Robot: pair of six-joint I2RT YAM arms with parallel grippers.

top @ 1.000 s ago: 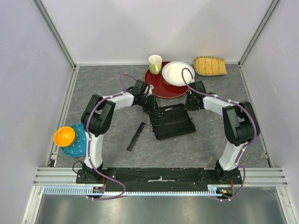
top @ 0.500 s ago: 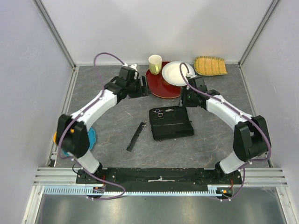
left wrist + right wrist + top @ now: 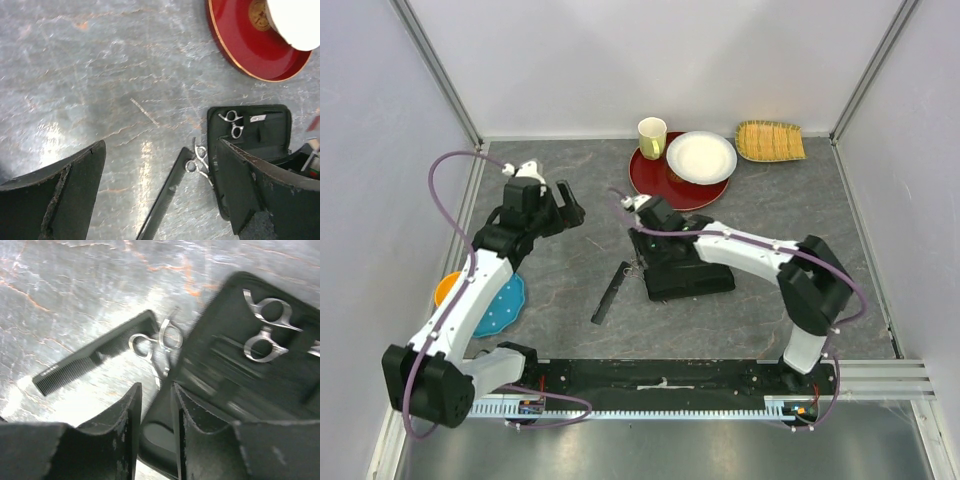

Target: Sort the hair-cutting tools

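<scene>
- The right pincer (image 3: 155,390), narrowly apart and empty, is held over the loose scissors (image 3: 160,342), laid on the counter (image 3: 75,290) between comb (image 3: 85,362) and case (image 3: 280,405).
- The left pincer (image 3: 160,145) is spread wide, well left.
- The rings should be straddled, the case edge cleared.

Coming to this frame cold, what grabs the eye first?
The black case at centre, one pair of scissors tucked inside, the right gripper low over its left edge. A second pair of scissors lies on the table by that edge, beside the long black comb. The left gripper gapes wide, far left.
</scene>
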